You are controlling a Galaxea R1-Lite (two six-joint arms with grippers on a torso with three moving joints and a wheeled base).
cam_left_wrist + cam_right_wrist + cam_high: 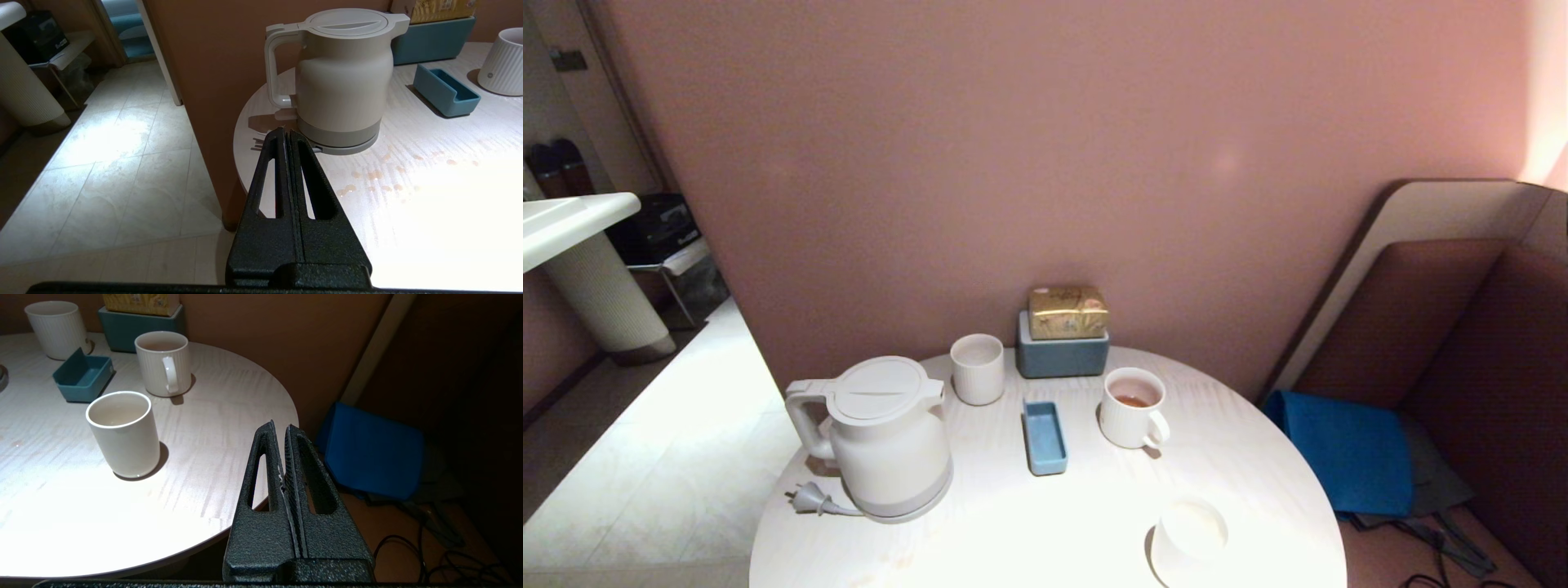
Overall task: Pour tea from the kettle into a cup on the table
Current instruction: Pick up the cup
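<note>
Kettle [886,437] sits at nine o'clock of cup [1131,407] on counter [1013,531]; left tool [287,134] and right tool [279,428] closed, empty.

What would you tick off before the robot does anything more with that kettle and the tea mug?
1. Kettle upright on its base, lid shut: ok.
2. Ribbed mug upright on the table: ok; it already holds tea.
3. Left gripper shut and empty, short of the kettle handle: not ok for grasping.
4. Right gripper shut, empty, off the table edge: ok.
5. Tabletop dry: not ok, droplets lie near the kettle.
6. Tea left in the kettle: cannot tell.
</note>
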